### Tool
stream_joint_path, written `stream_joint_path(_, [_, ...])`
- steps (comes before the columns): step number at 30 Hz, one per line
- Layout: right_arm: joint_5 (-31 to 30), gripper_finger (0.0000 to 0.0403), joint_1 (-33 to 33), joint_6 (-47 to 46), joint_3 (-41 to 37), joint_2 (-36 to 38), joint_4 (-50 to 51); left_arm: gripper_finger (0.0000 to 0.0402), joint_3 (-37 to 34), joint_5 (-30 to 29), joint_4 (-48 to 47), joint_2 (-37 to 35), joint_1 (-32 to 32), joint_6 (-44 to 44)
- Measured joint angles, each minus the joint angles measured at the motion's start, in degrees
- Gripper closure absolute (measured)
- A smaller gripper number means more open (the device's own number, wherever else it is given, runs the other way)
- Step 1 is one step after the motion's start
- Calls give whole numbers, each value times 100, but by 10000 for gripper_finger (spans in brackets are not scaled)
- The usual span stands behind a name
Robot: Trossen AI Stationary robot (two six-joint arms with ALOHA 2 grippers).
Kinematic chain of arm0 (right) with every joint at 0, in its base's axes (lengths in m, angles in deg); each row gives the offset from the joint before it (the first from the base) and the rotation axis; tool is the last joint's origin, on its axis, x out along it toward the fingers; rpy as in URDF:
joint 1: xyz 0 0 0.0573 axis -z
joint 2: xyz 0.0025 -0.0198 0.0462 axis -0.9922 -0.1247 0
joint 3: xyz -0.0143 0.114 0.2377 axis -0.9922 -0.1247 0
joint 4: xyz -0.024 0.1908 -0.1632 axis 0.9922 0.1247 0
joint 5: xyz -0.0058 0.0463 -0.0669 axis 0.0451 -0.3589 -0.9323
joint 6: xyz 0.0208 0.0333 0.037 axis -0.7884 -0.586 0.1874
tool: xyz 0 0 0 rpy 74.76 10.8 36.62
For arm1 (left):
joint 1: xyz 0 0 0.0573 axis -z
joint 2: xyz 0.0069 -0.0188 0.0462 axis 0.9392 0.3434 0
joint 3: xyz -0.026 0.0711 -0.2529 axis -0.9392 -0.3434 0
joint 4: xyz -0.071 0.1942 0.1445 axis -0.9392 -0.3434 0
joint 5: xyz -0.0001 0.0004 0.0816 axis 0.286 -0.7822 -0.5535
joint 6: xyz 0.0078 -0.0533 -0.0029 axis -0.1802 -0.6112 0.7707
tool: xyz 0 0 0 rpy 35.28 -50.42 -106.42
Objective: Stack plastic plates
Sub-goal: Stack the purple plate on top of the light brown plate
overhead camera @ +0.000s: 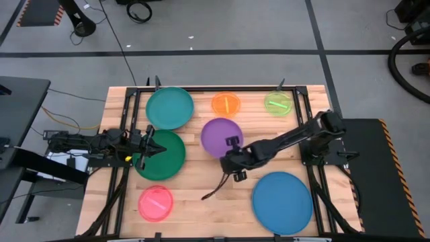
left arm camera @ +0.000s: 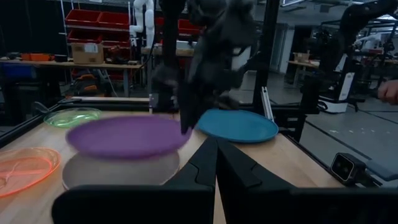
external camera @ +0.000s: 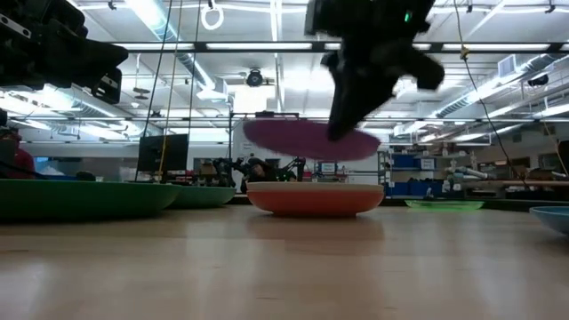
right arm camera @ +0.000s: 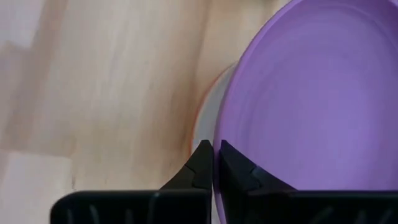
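Holding the round purple plastic plate (overhead camera: 222,136) by its rim, my right gripper (overhead camera: 232,159) is pinched closed on it, lifted above a red-orange plate (external camera: 316,197) (cream one apparently inside). I should keep it level, centre it, then lower before letting go. My right arm reaches across mid-table. My left gripper (overhead camera: 149,144) waits over the dark green plate (overhead camera: 161,156), fingers closed together.

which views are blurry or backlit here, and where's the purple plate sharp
Low view: right gripper a backlit, motion-smeared silhouette against bright ceiling lights, purple plate soft-edged. Left wrist view: the right arm and plate blurred, the blue plate crisper. Right wrist view: plate edge fairly sharp, wood beneath smeared. High view: evenly lit, sharpest.
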Motion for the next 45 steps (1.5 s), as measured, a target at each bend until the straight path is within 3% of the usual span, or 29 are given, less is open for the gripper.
stream_joint_path(7, [134,385,229,188,-4,-472,19,388,0,0,8,0,2,0])
stream_joint_path(21, [298,360,474,-308,0,-492,-18,388,0,0,8,0,-1,0])
stream_joint_path(38, [-12,257,418,-223,207,-359,-43,388,0,0,9,0,0,0])
stream_joint_path(45, [-26,248,297,-308,470,-212,30,388,0,0,12,0,1,0])
